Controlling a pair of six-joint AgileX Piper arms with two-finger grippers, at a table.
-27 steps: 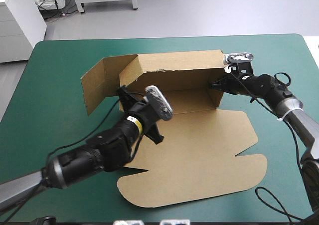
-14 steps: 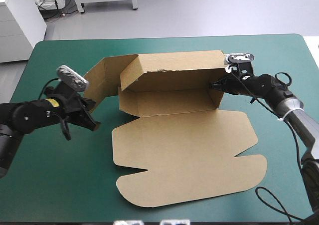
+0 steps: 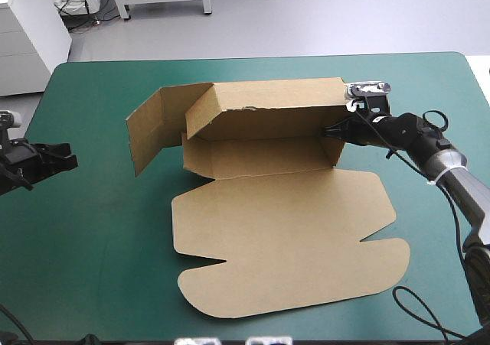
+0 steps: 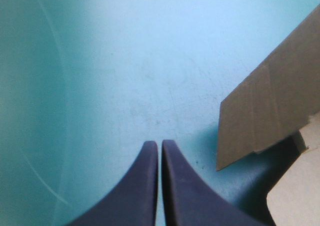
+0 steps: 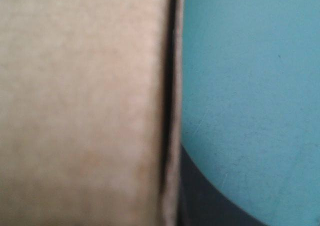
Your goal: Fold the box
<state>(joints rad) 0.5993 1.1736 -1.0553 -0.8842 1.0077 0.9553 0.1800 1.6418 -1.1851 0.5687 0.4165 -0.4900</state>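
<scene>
The brown box (image 3: 283,230) lies mid-table, its broad lid panel flat toward the front. Its back wall is raised and leans forward. A side flap (image 3: 149,127) stands at the left end. My right gripper (image 3: 332,131) sits at the box's right end wall, shut on it. In the right wrist view the board (image 5: 80,105) runs edge-on past one black finger (image 5: 210,201). My left gripper (image 3: 69,161) hovers near the table's left edge, shut and holding nothing. The left wrist view shows its gripper (image 4: 160,148) above bare cover, with the standing flap (image 4: 270,116) ahead and to one side.
A wide strip of teal-green cover (image 3: 99,230) lies between my left gripper and the box. More cover (image 3: 429,92) shows beyond my right arm toward the far right corner. The table's front edge runs close under the lid panel.
My left arm has pulled back from over the box's middle, past the left flap, to the table's left edge. The right gripper and the box have stayed put.
</scene>
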